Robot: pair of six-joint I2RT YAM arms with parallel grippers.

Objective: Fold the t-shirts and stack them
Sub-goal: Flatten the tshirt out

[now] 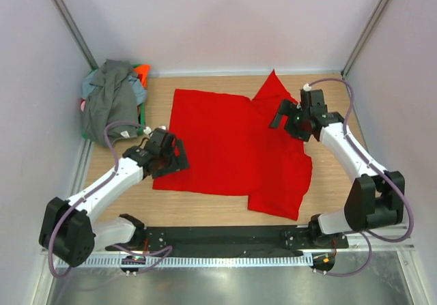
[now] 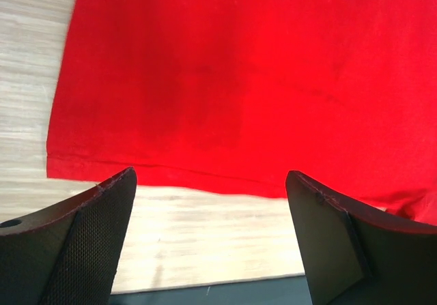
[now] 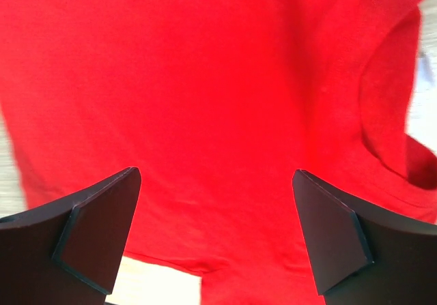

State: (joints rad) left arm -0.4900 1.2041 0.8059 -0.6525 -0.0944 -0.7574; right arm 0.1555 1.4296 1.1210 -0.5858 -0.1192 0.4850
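A plain bright red t-shirt (image 1: pixel 232 148) lies spread flat on the wooden table. It fills the left wrist view (image 2: pixel 239 80) and the right wrist view (image 3: pixel 218 100). My left gripper (image 1: pixel 179 159) is open and empty, just over the shirt's left edge near its front left corner. My right gripper (image 1: pixel 281 117) is open and empty above the shirt's upper right part, near the sleeve. A pile of other t-shirts (image 1: pixel 109 100), dark grey on top with orange, light blue, green and pink showing, sits in the back left corner.
White walls with metal posts close the table at the back and sides. A black rail (image 1: pixel 225 238) runs along the near edge between the arm bases. Bare wood (image 1: pixel 205 206) shows in front of the red shirt.
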